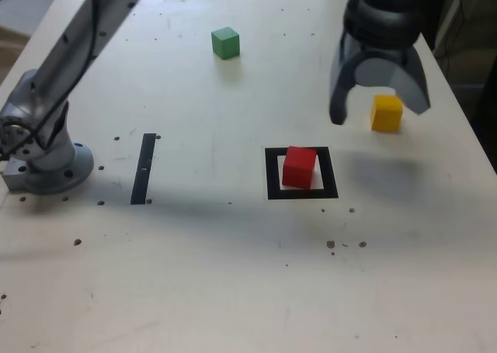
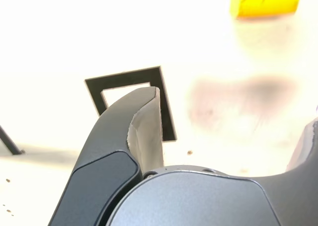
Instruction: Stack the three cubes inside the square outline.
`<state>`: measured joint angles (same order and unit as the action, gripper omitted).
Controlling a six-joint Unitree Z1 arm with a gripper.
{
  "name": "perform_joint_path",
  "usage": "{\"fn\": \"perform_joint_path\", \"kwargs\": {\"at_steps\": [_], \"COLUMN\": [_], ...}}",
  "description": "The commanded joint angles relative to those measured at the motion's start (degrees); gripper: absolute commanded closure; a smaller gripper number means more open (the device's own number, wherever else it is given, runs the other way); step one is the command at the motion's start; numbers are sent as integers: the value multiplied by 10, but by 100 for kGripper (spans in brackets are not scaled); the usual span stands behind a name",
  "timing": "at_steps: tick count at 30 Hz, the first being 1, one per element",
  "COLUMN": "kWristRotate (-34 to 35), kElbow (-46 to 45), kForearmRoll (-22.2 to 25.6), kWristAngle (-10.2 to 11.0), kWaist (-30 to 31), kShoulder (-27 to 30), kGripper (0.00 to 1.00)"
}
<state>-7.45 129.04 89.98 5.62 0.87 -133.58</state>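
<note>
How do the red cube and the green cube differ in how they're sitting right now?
The red cube sits inside the square outline, while the green cube lies on bare tabletop outside it. In the exterior view, the red cube is nearer the camera, the green cube farther back and more to the left. Both are solid-coloured cubes with nothing stacked on them.
</note>
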Motion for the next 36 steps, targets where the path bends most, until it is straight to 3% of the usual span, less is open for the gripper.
{"fn": "perform_joint_path", "kwargs": {"at_steps": [1, 7, 19, 36], "kWristRotate": [-6, -13, -13, -35], "kElbow": [68, 117, 89, 157], "kForearmRoll": [13, 34, 38, 38], "kWristAngle": [0, 6, 38, 30], "kWaist": [-4, -32, -63, -69], "kShoulder": [-14, -61, -72, -139], "kGripper": [0, 0, 1, 12]}}
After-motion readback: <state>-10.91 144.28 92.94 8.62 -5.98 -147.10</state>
